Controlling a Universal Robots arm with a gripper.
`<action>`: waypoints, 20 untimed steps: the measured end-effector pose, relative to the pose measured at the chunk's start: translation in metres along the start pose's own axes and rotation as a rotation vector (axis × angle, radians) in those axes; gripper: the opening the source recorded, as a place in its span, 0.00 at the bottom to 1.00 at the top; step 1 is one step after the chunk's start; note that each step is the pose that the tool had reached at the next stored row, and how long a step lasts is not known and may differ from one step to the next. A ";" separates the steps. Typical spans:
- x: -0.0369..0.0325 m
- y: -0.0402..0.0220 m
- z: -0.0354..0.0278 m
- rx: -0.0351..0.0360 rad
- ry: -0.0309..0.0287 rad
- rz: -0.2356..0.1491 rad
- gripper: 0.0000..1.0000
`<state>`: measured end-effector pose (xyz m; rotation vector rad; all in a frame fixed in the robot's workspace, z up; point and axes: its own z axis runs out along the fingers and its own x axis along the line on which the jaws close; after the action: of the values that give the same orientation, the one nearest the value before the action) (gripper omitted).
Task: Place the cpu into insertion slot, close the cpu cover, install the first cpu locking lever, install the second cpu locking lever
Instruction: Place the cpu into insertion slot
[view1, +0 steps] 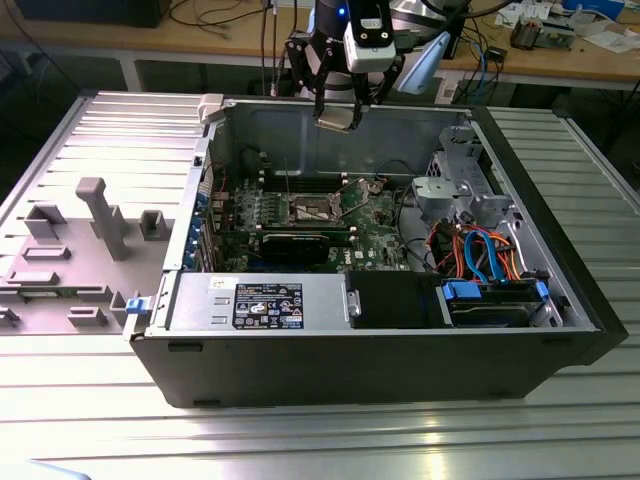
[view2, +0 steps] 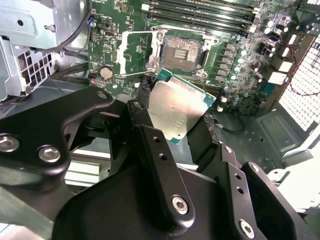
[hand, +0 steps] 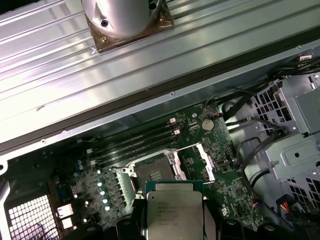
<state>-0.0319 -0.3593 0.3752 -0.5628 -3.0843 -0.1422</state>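
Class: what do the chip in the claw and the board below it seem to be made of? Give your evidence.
Chip: dull silver-grey metal top, judging by its soft sheen, on a thin green base. Board: glossy green laminate, likely fibreglass, dotted with soldered parts.

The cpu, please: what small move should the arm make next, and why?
Probably lower the cpu toward the insertion slot: the gripper holds it high above, the slot is bare and the cpu cover stands open.

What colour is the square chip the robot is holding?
The cpu is silver-grey with a green edge, clearest in the second wrist view.
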 end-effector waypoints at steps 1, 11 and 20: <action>0.0000 0.0000 0.0000 -0.0001 -0.0007 0.007 0.54; 0.0000 0.0000 0.0005 -0.0017 -0.0070 0.078 0.54; 0.0000 0.0000 0.0005 -0.0016 -0.0070 0.078 0.54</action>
<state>-0.0320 -0.3593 0.3747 -0.6842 -3.0634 -0.1427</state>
